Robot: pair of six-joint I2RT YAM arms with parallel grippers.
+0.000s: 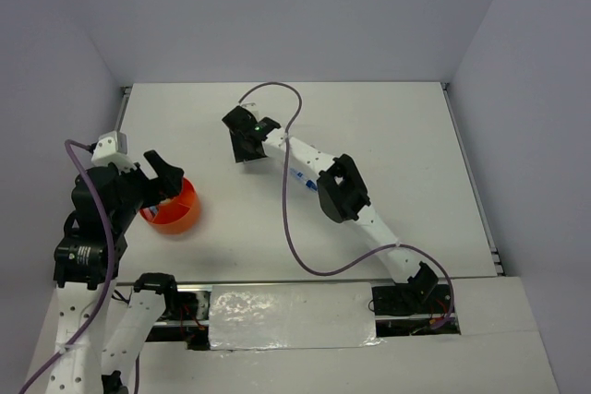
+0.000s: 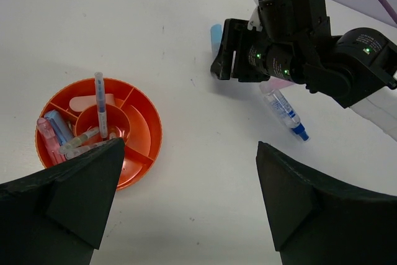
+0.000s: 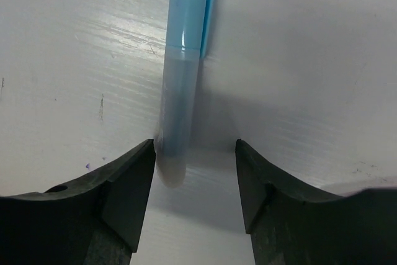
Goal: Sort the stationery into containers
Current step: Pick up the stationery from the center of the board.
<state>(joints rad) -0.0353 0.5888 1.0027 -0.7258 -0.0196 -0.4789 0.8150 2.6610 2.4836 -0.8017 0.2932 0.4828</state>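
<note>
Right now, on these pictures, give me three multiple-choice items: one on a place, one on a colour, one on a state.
1. Where does the orange cup stand?
A. left side of the table
B. far right corner
C. under the right arm

2. What colour is the pen between the right tool's fingers?
A. pink
B. light blue
C. green

3. The left tool is:
A. open and empty
B. shut on a pen
C. shut, empty

Answers:
1 A, the top view shows it at the left.
2 B, the right wrist view shows a light blue barrel.
3 A, its fingers stand wide apart with nothing between them.
</note>
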